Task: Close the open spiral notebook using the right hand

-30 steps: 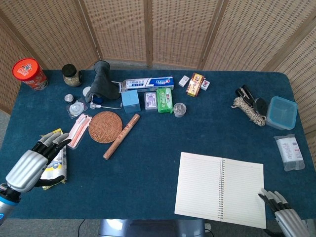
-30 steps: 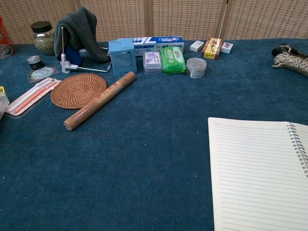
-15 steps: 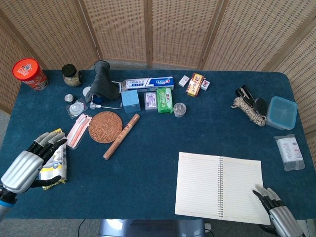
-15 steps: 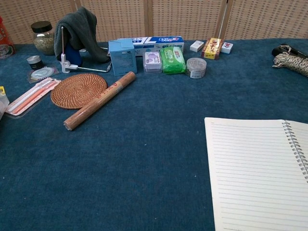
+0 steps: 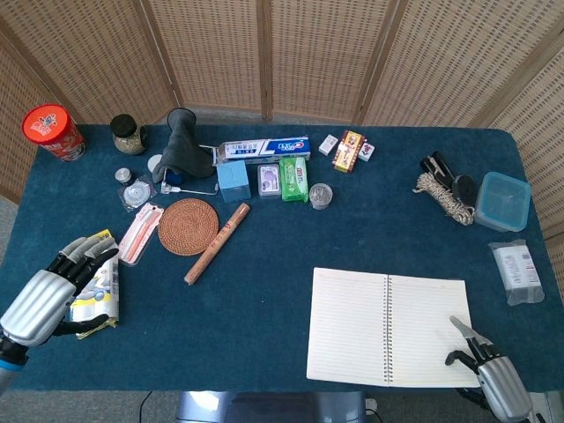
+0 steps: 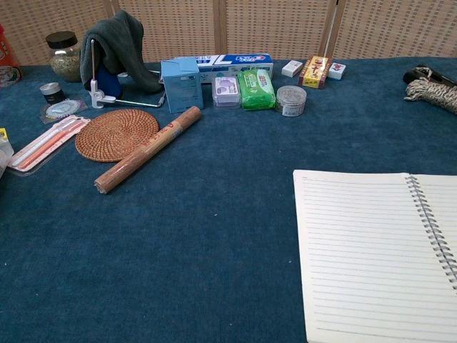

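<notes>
Now fingertips apparently touching notebook [image 5: 386, 328]'s right page, right hand [image 5: 493, 381] half closed, gripping nothing; spine running front-to-back, leftward.

Head view looks steeply down; chest view low, closer; both share notebook [image 5: 388, 329]

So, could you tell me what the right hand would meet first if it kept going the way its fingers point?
Most likely the notebook: the right hand points up-left over its right page, though its height above the paper is unclear.
</notes>
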You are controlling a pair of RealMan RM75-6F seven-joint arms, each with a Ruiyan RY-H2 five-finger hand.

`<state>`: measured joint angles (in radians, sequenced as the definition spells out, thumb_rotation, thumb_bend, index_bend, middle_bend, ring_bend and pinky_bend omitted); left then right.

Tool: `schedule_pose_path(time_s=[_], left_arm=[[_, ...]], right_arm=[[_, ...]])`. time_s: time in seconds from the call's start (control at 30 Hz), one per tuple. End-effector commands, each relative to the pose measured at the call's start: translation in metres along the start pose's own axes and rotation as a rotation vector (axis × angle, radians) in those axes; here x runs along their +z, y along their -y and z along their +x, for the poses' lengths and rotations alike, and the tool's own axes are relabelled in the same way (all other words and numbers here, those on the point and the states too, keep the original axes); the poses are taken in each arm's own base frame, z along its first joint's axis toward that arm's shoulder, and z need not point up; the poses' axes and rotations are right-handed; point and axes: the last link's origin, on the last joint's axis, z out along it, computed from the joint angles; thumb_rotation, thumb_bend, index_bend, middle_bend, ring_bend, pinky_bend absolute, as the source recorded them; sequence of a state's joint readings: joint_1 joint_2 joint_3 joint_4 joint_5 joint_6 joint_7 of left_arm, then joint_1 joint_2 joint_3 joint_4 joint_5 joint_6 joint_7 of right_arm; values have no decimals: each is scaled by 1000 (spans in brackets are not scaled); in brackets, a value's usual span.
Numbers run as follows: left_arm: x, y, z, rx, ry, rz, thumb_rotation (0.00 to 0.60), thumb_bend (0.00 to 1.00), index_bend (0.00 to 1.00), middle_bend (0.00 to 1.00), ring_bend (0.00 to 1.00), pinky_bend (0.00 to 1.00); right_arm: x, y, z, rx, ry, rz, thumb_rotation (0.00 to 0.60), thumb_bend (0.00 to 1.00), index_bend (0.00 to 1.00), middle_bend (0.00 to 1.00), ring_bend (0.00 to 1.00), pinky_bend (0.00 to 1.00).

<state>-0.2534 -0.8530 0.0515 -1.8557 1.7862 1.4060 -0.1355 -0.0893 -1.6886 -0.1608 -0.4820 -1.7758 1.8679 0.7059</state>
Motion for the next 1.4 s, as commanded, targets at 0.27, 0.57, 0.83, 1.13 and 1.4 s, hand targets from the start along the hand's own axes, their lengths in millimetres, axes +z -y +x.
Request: schedule_pose_path(time_s=[0.27,0.57,0.83,1.13,1.4], left_arm=[[-6,4,1,-9,-12,15,600,6,0,0,0,61],[-7,6,2,-17,-21,13,600,5,0,0,0,62],[-8,9,3,-27,-26,17,600,5,0,0,0,62],[-11,12,3,-33,-32,27,600,6,0,0,0,62],[-12,14,4,-34,-35,32,600,5,0,0,0,62]], right_arm=[[37,15,0,60,-77,86,600,199,4,39,144,276],[74,38,0,176,-198,106,600,174,0,0,97,276],[108,57,1,303,-179,110,600,160,0,0,18,208],[151,76,6,309,-172,156,600,98,0,0,0,0],[171,91,1,340,-158,183,600,95,0,0,0,0]])
